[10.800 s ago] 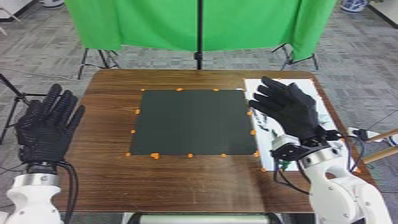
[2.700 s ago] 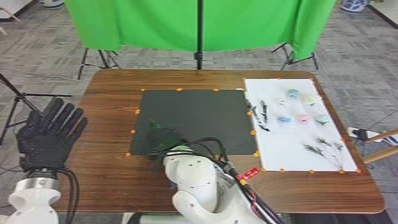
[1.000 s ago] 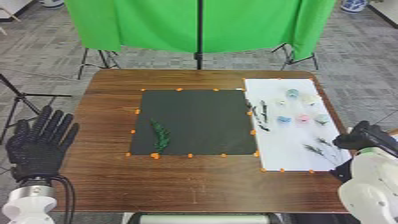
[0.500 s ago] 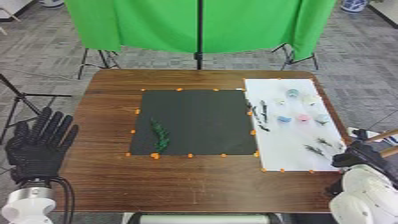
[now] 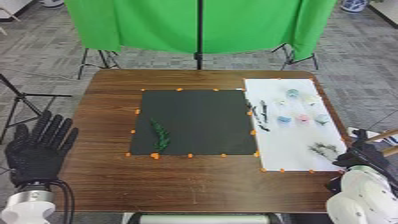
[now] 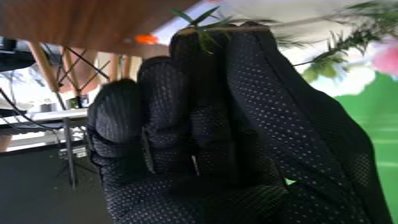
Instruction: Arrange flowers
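The right hand is at the near right edge of the white sheet in the head view, beside fine green sprigs lying close together. In the right wrist view, the thumb and a finger of the right hand pinch the stem of a leafy sprig. A green sprig lies upright along the left part of the black mat. Blue, pink and pale flower heads rest on the sheet. The left hand has straight, spread fingers, left of the mat.
Dark thin stems lie on the sheet's left side. Orange markers edge mat and sheet on the brown table. Wooden legs stand just past the table's right edge, close to the right hand.
The right hand went from the sheet to the mat, where the green sprig now lies, then back right. It has since moved nearer the robot and pinched a stem; the fine sprigs have drawn together.
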